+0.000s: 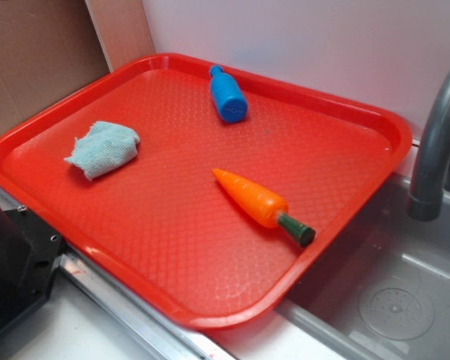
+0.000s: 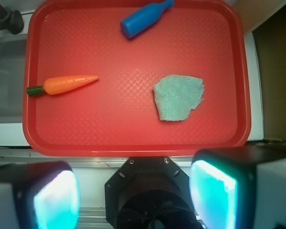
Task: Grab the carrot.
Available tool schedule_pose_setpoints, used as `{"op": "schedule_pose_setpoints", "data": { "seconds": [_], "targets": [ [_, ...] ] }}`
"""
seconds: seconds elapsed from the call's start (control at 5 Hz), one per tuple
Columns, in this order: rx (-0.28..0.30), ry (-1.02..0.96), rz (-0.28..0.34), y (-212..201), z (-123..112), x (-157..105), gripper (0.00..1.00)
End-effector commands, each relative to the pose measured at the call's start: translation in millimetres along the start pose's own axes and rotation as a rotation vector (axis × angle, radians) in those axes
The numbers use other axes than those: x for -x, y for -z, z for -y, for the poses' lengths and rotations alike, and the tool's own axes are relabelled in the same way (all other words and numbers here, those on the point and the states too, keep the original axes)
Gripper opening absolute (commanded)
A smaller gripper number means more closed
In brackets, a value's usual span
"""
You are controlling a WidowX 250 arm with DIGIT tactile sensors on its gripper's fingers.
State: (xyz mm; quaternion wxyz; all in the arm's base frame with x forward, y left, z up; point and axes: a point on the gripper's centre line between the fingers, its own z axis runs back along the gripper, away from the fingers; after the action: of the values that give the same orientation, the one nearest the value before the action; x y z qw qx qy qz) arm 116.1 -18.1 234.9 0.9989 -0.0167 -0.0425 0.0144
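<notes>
The orange carrot (image 1: 253, 199) (image 2: 66, 84) lies flat on the red tray (image 1: 172, 247) (image 2: 133, 138), its dark green stem toward the tray's sink-side edge. In the wrist view it sits at the tray's left side, tip pointing right. My gripper (image 2: 133, 195) hangs high above the tray's near edge, far from the carrot. Its two teal-padded fingers (image 2: 212, 198) stand wide apart with nothing between them. In the exterior view the gripper is out of sight.
A blue toy bottle (image 1: 227, 95) (image 2: 144, 18) lies at the tray's far side. A crumpled teal cloth (image 1: 103, 148) (image 2: 178, 97) rests on the tray. A grey faucet (image 1: 437, 142) and sink basin (image 1: 390, 285) border the tray. A black robot base (image 2: 150, 195) sits below the gripper.
</notes>
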Motion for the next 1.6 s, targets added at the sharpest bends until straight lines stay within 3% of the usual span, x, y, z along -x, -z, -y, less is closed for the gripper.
{"op": "schedule_pose_setpoints", "data": {
  "seconds": [0.0, 0.2, 0.4, 0.6, 1.0, 1.4],
  "targets": [
    [0.000, 0.000, 0.000, 0, 0, 0, 1.00],
    [-0.018, 0.216, 0.052, 8, 8, -16, 1.00],
    [-0.012, 0.388, 0.066, 15, 18, -27, 1.00],
    [0.055, 0.634, 0.135, 36, 42, -49, 1.00],
    [0.120, 1.130, 0.142, 72, 77, -71, 1.00],
    [0.084, 1.642, 0.041, 116, 112, -78, 1.00]
  ]
}}
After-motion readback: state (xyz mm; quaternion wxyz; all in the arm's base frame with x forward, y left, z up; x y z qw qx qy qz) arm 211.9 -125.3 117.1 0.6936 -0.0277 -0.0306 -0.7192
